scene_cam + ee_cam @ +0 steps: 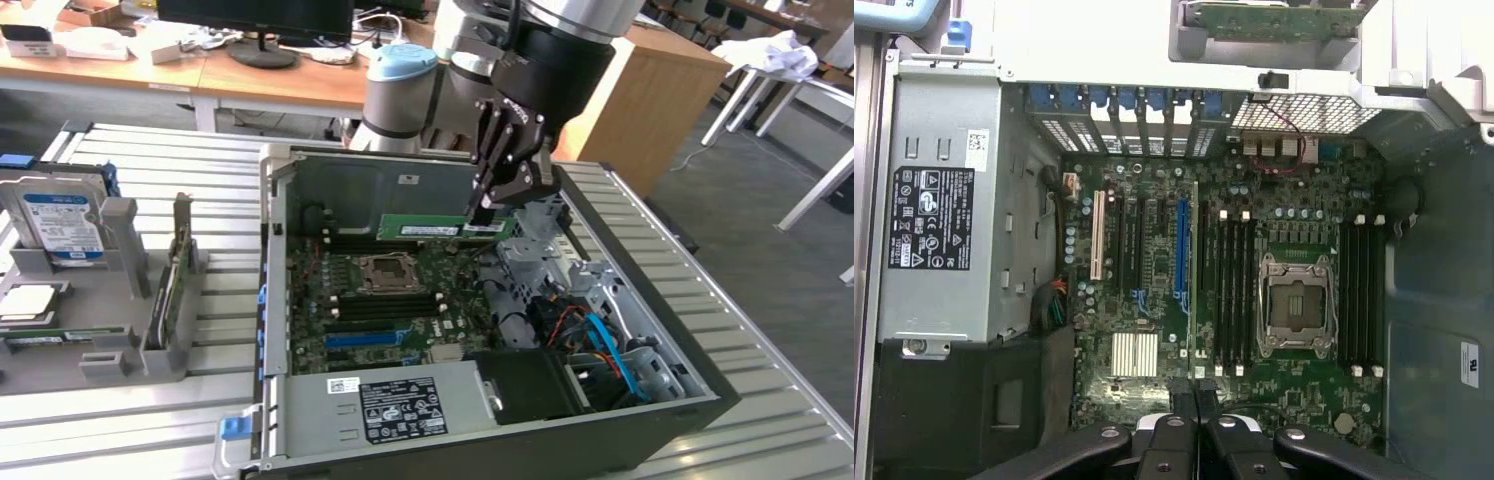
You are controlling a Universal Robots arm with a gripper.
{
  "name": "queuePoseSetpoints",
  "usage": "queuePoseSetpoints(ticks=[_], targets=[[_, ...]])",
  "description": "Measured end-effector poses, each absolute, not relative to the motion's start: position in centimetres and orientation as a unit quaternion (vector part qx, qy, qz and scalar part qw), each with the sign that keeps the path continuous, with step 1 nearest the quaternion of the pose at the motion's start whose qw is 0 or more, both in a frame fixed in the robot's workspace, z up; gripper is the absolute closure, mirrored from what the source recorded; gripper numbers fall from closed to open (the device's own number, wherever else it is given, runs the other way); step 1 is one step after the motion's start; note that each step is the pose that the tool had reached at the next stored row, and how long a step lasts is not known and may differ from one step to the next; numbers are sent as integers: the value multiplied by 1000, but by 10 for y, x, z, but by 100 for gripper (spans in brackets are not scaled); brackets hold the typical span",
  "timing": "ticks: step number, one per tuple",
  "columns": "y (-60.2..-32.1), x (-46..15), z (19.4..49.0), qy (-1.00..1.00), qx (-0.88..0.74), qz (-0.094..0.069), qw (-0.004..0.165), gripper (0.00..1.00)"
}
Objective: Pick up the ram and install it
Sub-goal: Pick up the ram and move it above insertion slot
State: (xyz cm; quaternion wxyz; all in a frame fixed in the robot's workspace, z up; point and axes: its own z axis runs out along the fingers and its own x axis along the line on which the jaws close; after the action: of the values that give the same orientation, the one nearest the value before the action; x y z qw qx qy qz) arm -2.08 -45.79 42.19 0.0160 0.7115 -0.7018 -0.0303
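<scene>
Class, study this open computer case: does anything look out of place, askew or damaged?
Nothing looks damaged. Only the long green ram stick is outside any slot, pinched by the black gripper above the green motherboard.

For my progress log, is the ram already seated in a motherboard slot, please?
No, the tool grips the ram, held clear above the motherboard.

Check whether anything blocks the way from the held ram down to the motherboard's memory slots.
Nothing visible does. The gripper, shut on the ram, holds it above the open case; the black memory slots beside the CPU socket lie uncovered, no cable or card across them.
</scene>
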Motion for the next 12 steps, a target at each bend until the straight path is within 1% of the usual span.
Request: queuePoseSetpoints(ticks=[12], targets=[[-457,-21,422,-702,712,-30,16,88]])
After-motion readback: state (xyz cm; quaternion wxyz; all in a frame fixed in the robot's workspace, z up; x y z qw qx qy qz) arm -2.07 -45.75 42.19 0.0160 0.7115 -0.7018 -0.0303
